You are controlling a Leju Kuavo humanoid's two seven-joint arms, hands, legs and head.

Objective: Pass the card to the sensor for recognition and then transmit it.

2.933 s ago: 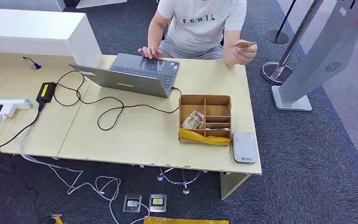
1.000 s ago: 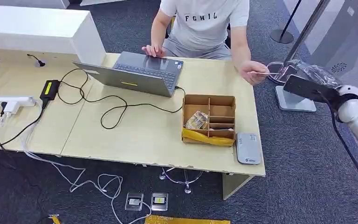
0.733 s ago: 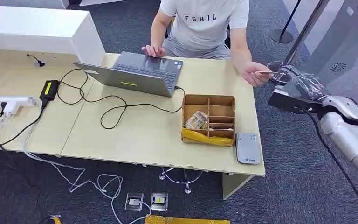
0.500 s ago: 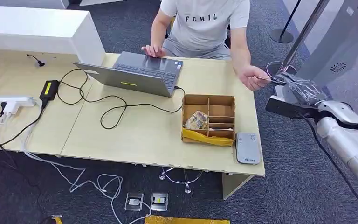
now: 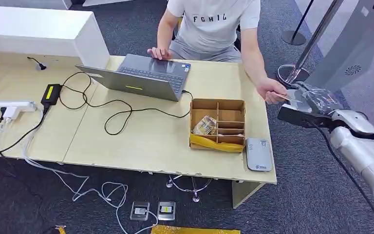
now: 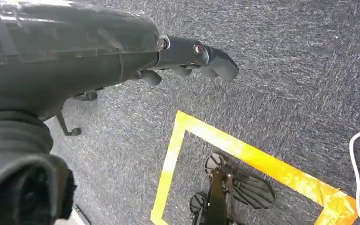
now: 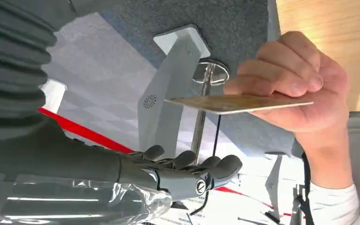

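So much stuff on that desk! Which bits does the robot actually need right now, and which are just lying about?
Part of the job:
- card, held out by the person's hand
- right robot hand, apart from the card
- grey card reader at the desk's edge, probably the sensor

Lying about:
- laptop
- compartment box
- power strip
- cables

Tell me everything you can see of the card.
The card is thin, flat and tan or golden, seen nearly edge-on in the right wrist view; any print is too blurred to read. A person's hand pinches one end, holding it roughly level off the table's right end. Its free end points toward the robot's right hand, whose fingers lie spread alongside it with a clear gap. The right hand does not touch the card.
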